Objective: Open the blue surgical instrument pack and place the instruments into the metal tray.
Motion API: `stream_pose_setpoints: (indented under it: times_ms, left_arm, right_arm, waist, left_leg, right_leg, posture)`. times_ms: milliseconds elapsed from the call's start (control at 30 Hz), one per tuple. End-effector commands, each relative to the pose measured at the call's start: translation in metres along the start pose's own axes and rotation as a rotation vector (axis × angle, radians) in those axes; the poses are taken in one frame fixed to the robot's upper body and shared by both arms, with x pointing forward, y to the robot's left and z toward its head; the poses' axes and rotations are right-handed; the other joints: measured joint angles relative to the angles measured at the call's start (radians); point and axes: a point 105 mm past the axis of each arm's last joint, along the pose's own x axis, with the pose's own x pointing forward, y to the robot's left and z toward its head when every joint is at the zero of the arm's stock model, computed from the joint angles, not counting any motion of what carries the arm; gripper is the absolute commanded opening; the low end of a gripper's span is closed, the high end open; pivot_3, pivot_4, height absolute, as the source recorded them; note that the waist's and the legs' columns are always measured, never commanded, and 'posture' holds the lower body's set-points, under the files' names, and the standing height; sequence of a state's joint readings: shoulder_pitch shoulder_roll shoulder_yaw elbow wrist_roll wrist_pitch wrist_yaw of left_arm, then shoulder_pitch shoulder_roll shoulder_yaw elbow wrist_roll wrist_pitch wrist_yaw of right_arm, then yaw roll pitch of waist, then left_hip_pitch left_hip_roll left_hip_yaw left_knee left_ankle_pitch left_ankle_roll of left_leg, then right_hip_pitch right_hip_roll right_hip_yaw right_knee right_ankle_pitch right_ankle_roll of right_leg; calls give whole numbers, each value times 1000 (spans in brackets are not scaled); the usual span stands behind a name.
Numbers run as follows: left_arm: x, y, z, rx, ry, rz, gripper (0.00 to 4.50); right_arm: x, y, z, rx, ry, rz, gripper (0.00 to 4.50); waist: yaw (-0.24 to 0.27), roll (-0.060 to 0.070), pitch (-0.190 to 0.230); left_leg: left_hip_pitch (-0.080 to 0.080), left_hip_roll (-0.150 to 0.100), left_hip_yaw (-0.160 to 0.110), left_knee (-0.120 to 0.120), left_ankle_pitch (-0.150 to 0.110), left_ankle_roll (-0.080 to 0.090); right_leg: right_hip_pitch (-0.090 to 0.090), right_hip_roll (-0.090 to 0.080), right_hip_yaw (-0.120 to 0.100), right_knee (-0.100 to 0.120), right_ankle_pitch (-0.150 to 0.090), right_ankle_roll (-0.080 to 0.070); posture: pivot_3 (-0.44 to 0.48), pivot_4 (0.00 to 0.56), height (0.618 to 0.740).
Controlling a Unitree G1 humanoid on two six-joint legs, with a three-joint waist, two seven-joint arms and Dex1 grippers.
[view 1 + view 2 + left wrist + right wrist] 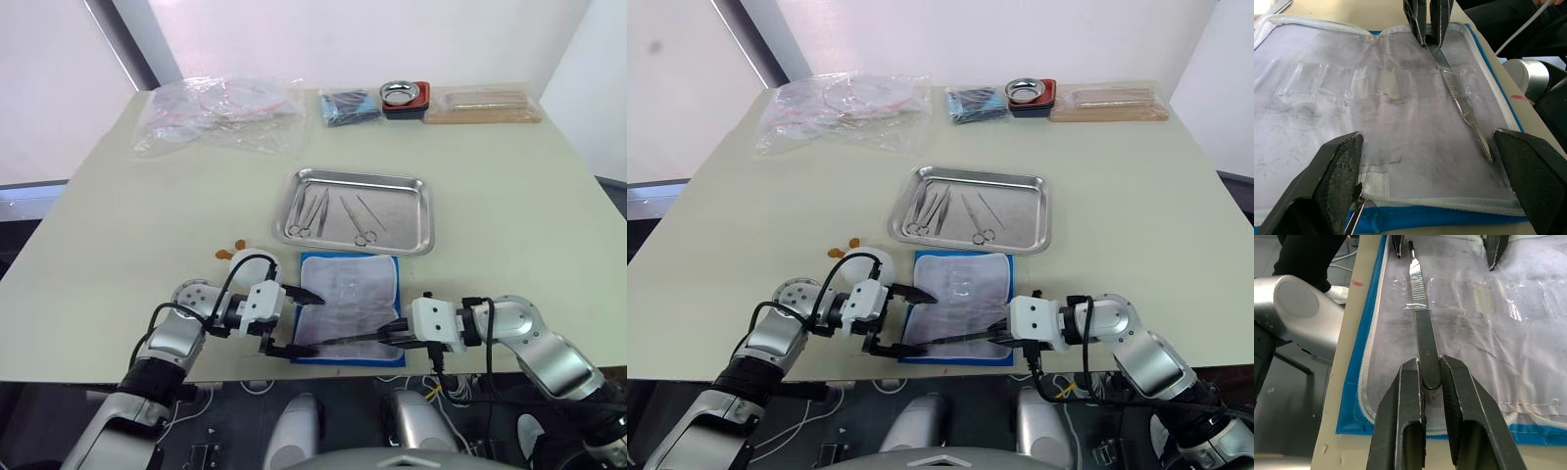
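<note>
The blue surgical instrument pack [353,289] lies open near the table's front edge, its whitish clear-plastic inner face up. My right gripper [1430,369] is shut on a slim flat silver instrument [1419,308] that lies along the pack's near edge. My left gripper [298,323] stands open over the pack's left side, one finger [1339,169] on each side of the instrument's tip. The metal tray [423,211] sits just beyond the pack. It holds several instruments [315,213], among them scissors and forceps.
At the back of the table lie crumpled clear plastic bags [220,113], a small dark-blue packet [348,106], a round metal bowl in a red holder [404,95] and a long tan package [485,103]. The table's front edge runs right below the pack.
</note>
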State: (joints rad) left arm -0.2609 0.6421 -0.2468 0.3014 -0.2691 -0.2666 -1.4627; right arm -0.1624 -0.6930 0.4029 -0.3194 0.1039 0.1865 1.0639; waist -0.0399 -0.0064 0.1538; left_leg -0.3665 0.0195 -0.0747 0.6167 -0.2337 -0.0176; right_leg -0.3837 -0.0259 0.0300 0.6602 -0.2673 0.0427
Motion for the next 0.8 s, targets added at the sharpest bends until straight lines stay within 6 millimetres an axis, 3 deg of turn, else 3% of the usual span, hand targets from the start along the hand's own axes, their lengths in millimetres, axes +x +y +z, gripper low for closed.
stream_pose_setpoints:
  times_ms: [33, 800]
  left_arm:
    - [10, -29, -34, -146, 101, -86, 4500]
    - [10, -27, -38, -154, 111, -83, 4500]
  right_arm:
    - [-10, -6, 15, -58, -22, -27, 69]
    - [-36, -2, 22, -57, 35, -36, 69]
  waist:
    - [0, 0, 0]
    - [2, 0, 0]
  left_leg:
    - [0, 0, 0, 0, 0, 0]
    - [0, 0, 0, 0, 0, 0]
  right_leg:
    - [0, 0, 0, 0, 0, 0]
    - [0, -1, 0, 0, 0, 0]
  posture:
    - [0, 150, 740]
    - [0, 150, 740]
